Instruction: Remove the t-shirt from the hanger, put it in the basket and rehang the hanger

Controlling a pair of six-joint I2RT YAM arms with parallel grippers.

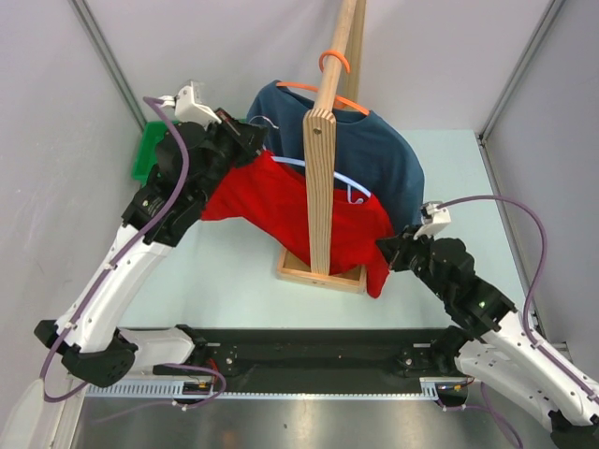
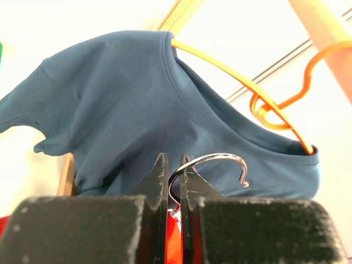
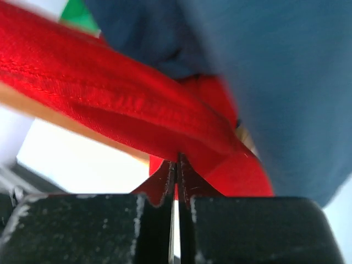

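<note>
While the left tool (image 2: 174,165) clamps the thin chrome hanger hook (image 2: 217,158), the right tool (image 3: 176,165) pinches the soft red t-shirt (image 3: 121,104) at its stitched hem, just above its tips; a blue t-shirt (image 2: 126,99) crowds close behind.

Red t-shirt (image 1: 281,210) hangs draped over a white hanger (image 1: 343,181), its right edge pinched in the right claw (image 3: 177,163). The hanger's metal hook (image 2: 220,158) sits clamped in the left claw (image 2: 173,165), curving right above it.

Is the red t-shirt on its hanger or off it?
On: the red t-shirt drapes over the white hanger, whose metal hook the left gripper pinches; the right gripper is shut on the shirt's lower edge.
</note>
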